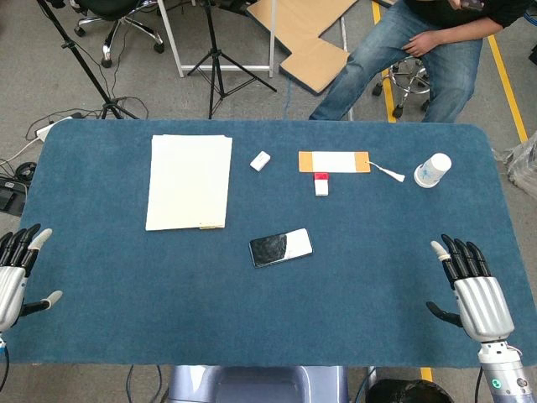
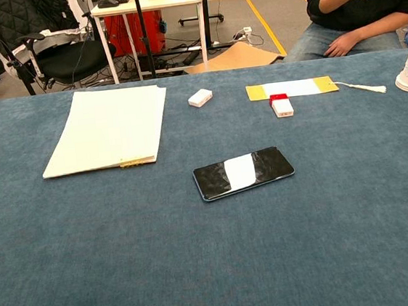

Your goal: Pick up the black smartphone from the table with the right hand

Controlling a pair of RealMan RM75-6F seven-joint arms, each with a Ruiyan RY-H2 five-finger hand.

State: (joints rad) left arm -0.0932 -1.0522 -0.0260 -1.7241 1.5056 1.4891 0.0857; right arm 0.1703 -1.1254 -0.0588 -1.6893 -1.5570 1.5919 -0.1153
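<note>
Flat on the blue felt-covered table [image 1: 252, 319], near its middle, the black glossy rectangular smartphone [image 1: 281, 247], screen up and catching a white reflection. Long axis nearly across the table, slightly tilted, with the right end a little farther from the robot. Just behind it to the left a cream stack of paper sheets [image 1: 190, 180]; farther back a small white block [image 1: 260, 160], a white card with orange ends [image 1: 334, 161], a small red-and-white block [image 1: 321, 184] and a white paper cup [image 1: 432, 170]. At the near right corner the silver-and-black right hand [image 1: 471, 294]: fingers straight, a little apart, pointing away from the robot, thumb out toward the left, nothing held. At the near left edge the silver-and-black left hand [image 1: 18, 270], also spread and holding nothing. Neither hand visible in the chest view. Smartphone well apart from the right hand, to the left of its fingertips, and somewhat closer to this hand than to the left one. Probably necessary next: a reach forward and inward, then a turn of the wrist, so thumb and fingers can close across the short width of the smartphone. Reach apparently not yet begun.
</note>
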